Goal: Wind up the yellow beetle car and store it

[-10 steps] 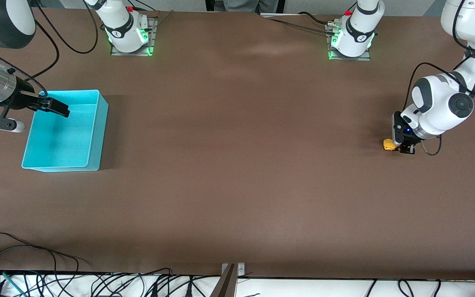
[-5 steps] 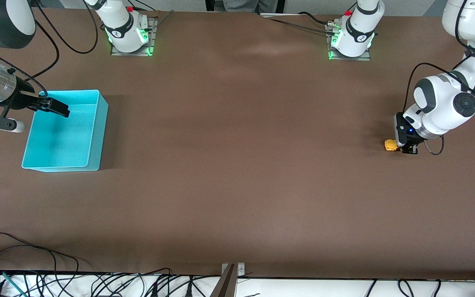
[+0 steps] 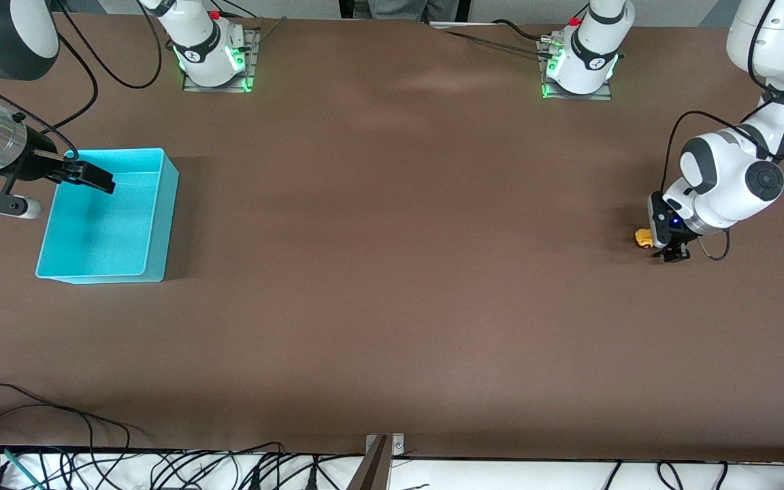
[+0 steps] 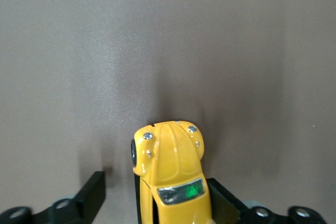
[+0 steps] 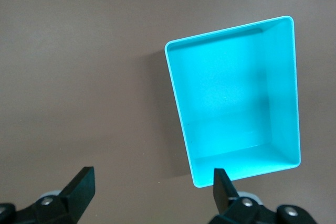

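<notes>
The yellow beetle car (image 4: 170,174) sits between the open left claw's (image 4: 157,195) fingers.

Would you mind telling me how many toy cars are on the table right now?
1. The yellow beetle car sits on the table toward the left arm's end, between the open fingers of the left gripper. No others show.

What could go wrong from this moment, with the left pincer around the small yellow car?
1. In the left wrist view, the yellow beetle car sits off-centre in the open left pincer: one finger touches it, the other stands apart. Closing may push or turn it instead of gripping.
2. The turquoise bin lies at the right arm's end of the table, under the open right pincer, so a long carry or roll could lose the car.
</notes>
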